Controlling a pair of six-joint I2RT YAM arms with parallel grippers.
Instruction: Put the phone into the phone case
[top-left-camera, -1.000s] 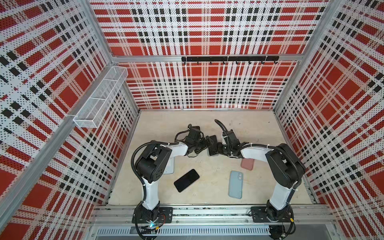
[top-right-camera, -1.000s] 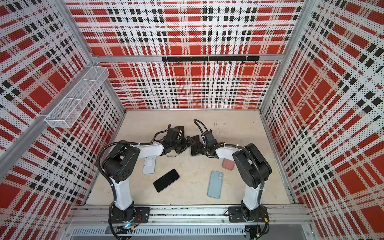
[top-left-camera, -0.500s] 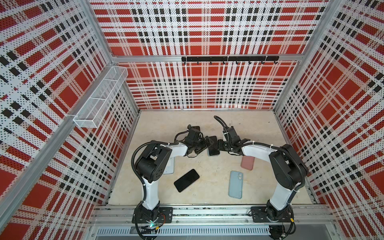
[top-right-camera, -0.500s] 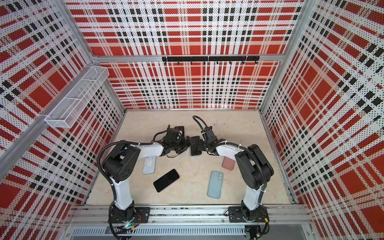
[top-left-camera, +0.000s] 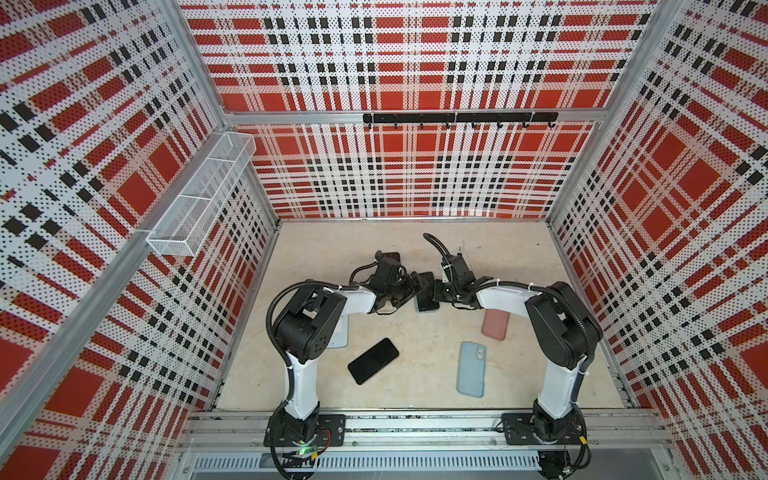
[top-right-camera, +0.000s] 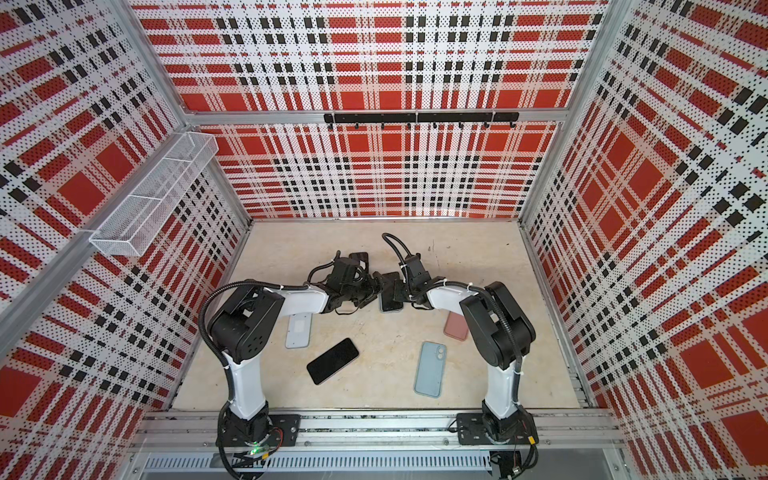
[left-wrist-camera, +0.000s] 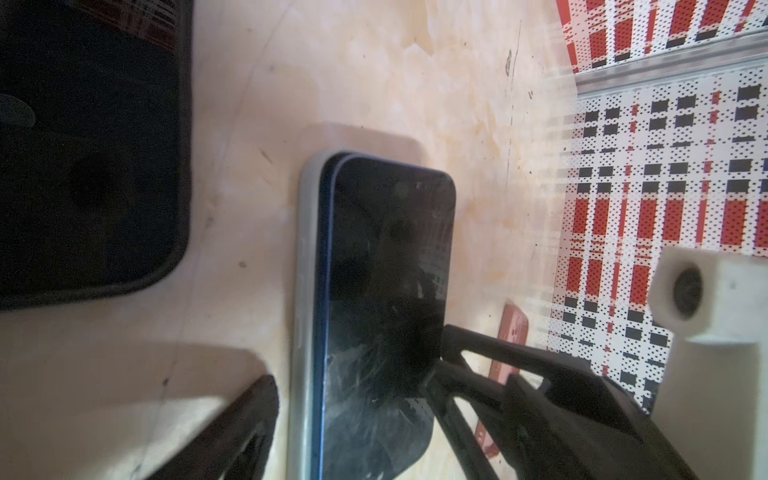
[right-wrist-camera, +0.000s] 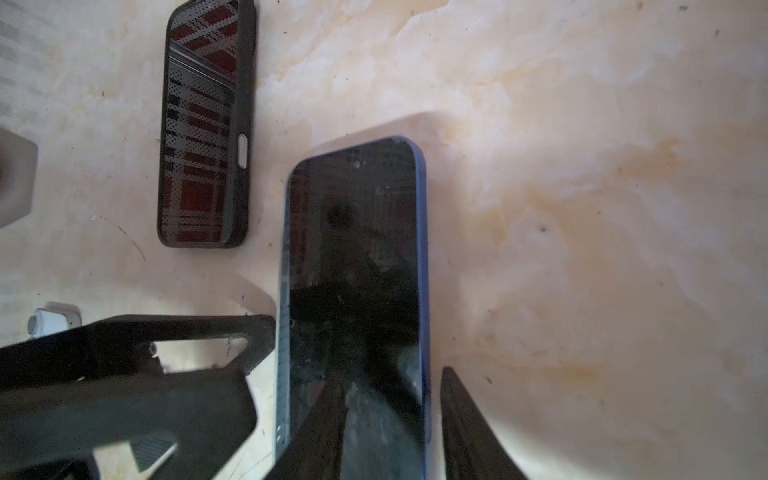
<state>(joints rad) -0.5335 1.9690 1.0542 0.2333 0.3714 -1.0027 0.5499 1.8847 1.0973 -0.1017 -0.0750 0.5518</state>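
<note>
The phone, dark screen up with a blue edge, lies mid-table between both arms. It rests in a pale phone case, and its blue side stands above the case's rim. My left gripper is open, one finger left of the case and the other at the phone's opposite edge. My right gripper is open too. One of its fingers lies over the screen. The other stands just outside the phone's long edge, with a small gap. Both top views show the grippers meeting over the phone.
A black phone, a light-blue case and a pink case lie nearer the front. A white case lies by the left arm. A black-cased phone lies behind the left gripper. A wire basket hangs on the left wall.
The right gripper has edged in over the phone and its jaws have narrowed. The left gripper's jaws have narrowed slightly. The phone and case stay where they were.
</note>
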